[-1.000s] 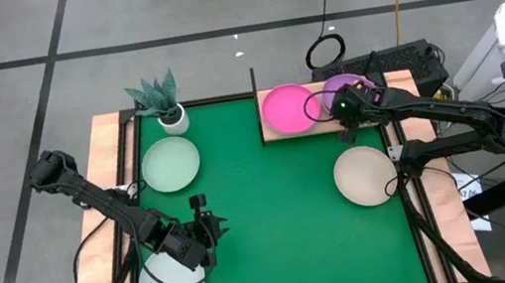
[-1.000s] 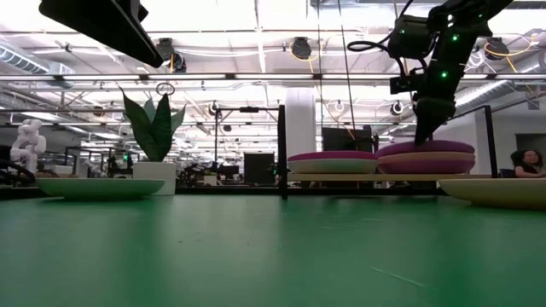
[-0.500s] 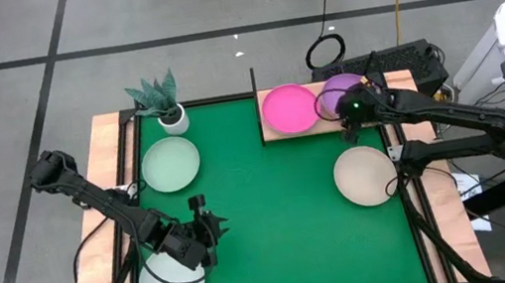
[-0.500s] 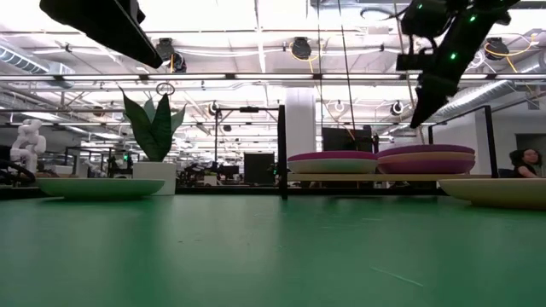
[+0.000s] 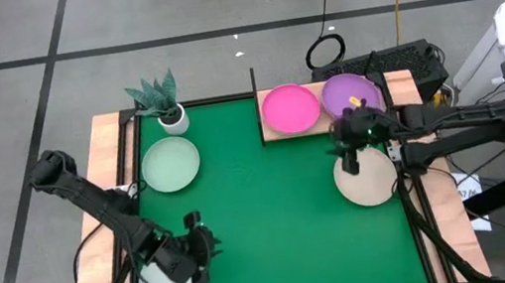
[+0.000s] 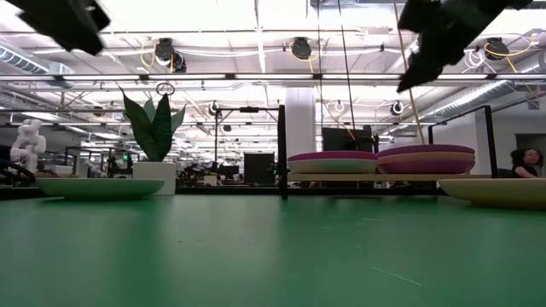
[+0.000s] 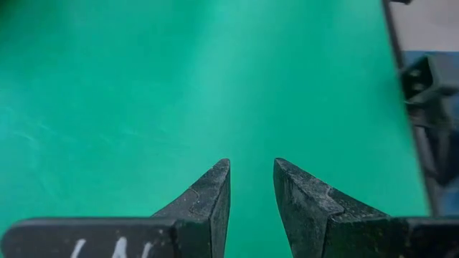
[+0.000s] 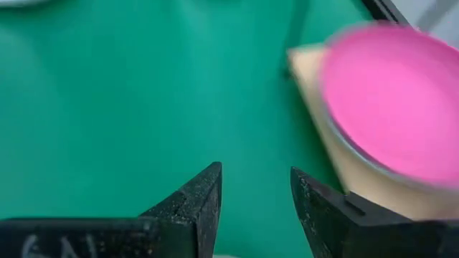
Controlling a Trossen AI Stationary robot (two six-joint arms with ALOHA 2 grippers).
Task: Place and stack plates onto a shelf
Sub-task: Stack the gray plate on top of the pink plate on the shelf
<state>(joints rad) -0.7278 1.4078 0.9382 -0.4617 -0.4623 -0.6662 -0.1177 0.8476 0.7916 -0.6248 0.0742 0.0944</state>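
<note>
Plates on a light wooden shelf (image 5: 277, 134) at the mat's far edge.
On it sit a pink plate (image 5: 289, 108) and a purple plate (image 5: 351, 94); the right gripper (image 5: 349, 155) and the left gripper (image 5: 197, 242) both hang parted and empty.

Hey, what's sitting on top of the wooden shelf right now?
A hot pink plate and a purple plate top two stacks on the shelf; plates beneath show only as edges.
</note>
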